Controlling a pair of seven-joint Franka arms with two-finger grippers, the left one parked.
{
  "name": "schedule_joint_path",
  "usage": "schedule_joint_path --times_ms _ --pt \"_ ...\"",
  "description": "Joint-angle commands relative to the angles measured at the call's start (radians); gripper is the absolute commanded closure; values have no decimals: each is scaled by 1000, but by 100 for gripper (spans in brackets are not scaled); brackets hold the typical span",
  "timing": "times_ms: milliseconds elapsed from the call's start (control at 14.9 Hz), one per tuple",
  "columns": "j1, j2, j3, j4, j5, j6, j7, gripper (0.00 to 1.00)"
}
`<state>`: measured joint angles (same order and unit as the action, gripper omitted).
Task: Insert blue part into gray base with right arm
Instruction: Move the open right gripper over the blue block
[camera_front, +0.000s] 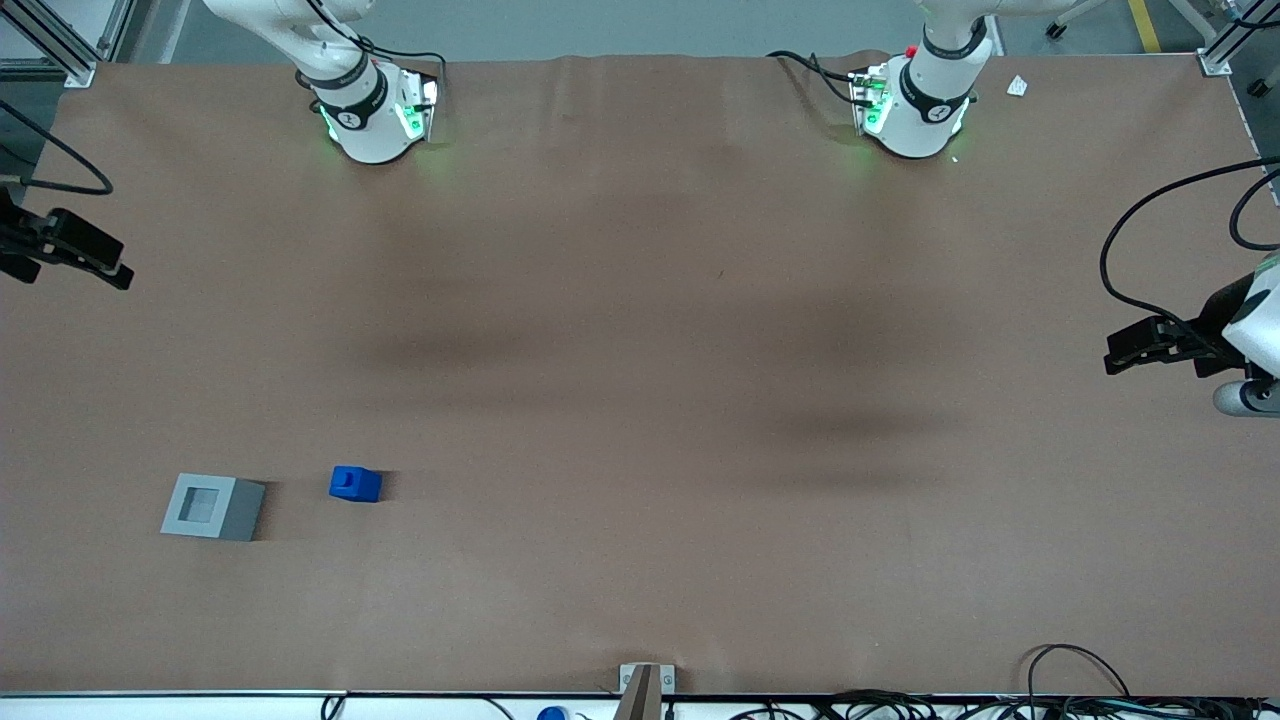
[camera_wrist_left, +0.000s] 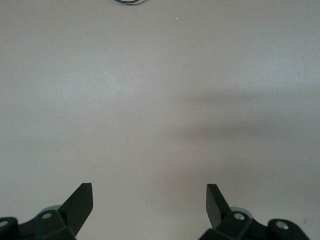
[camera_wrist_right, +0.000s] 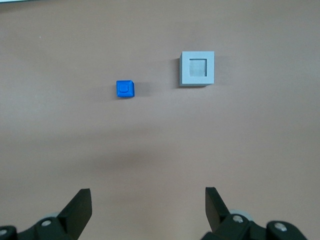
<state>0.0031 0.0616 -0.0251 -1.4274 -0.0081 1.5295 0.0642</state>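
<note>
Brown table (camera_front: 640, 400): gray base (camera_front: 212, 506) seemingly empty, blue part (camera_front: 355, 483) beside, gripper (camera_wrist_right: 147, 210) open above.

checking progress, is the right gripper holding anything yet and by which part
Nothing is held. The right arm's black two-finger gripper hangs open above the brown table, apart from the small bright blue part and the light gray square base.

White right arm (camera_front: 355, 110) base glowing green, black band round the joint, black cables trailing off, black gripper (camera_wrist_right: 148, 212) with wedge-shaped jaws set wide apart, silver screws on its knuckles
</note>
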Motion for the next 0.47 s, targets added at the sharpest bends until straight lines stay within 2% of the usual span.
schedule_joint_path --times_ms 0,404 --pt "-3 3 -1 -10 -13 26 3 0" --pt "-12 12 -4 -8 -13 31 -3 0"
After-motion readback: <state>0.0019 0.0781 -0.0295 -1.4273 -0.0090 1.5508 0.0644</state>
